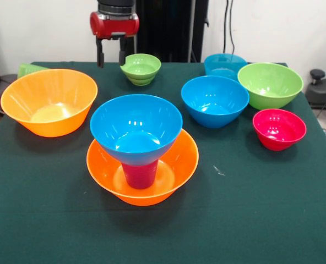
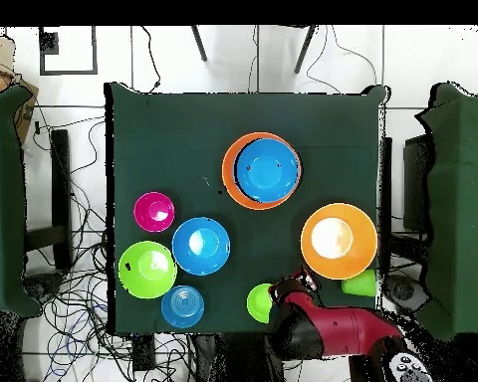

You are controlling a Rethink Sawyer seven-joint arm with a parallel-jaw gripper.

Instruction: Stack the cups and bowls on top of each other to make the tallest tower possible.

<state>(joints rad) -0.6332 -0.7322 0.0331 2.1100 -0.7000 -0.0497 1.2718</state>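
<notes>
Two big orange bowls are the widest things we have: one sits loose (image 1: pixel 48 102) on the green table (image 1: pixel 262 209) just in front of the gripper, the other (image 1: pixel 142 168) is the base of the tower (image 1: pixel 138 146) at the middle of the table. In that base an upright purple-red cup (image 1: pixel 140 173) carries a blue bowl (image 1: pixel 136 126) mouth-up, so we judge the pile three pieces high and top-heavy, since a wide bowl rides on a narrow cup. Next in size come the second blue bowl (image 1: pixel 215 100) and the large lime bowl (image 1: pixel 270 83), touching or nearly so, with a teal bowl (image 1: pixel 224 64) behind them. Smaller again are the red-pink bowl (image 1: pixel 279 128), the little lime bowl (image 1: pixel 140 68) close beside the gripper, and a light green cup (image 1: pixel 30 69) lying behind the loose orange bowl. Our gripper (image 1: pixel 110 56) hangs at the back edge, its two fingers apart and nothing between them. For height, we think the next piece should stand on the top blue bowl rather than nest deep in it; the little lime bowl is nearest. We should pinch it by the rim, lift well clear of the others, come straight down over the middle of the pile, and let go gently, because any sideways push could tip the blue bowl off its cup.
</notes>
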